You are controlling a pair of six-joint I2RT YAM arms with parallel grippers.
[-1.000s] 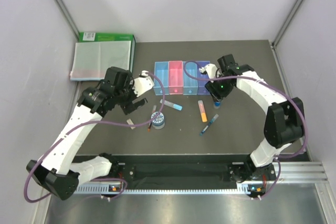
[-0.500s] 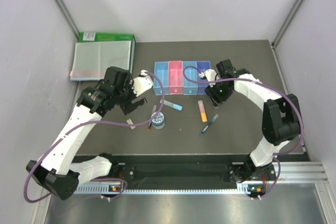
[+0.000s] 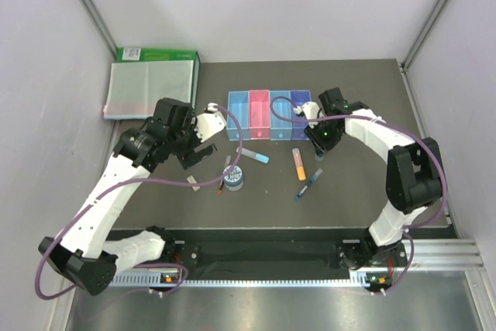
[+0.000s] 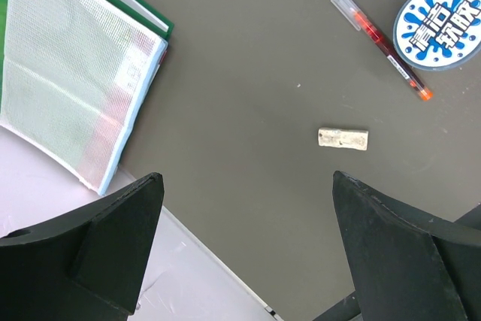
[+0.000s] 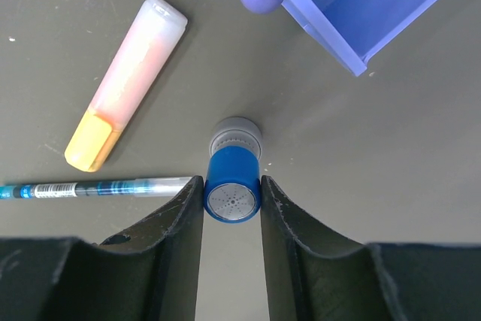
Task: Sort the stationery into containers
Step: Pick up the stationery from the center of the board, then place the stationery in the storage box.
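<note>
Grip: right end effector (image 5: pixel 231 186) clamped on blue-capped bottle (image 5: pixel 232 196) | left end effector (image 4: pixel 246 180) spread wide

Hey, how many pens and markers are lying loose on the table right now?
4: dark red pen beside the round tub with a blue-and-white lid, light-blue marker near the pink bin, orange highlighter and blue pen by the right gripper. Others may be hidden.

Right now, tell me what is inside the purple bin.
Nothing shows inside the purple bin: the right wrist view shows bare plastic. From above, the right arm covers part of it, so that part is unknown.
</note>
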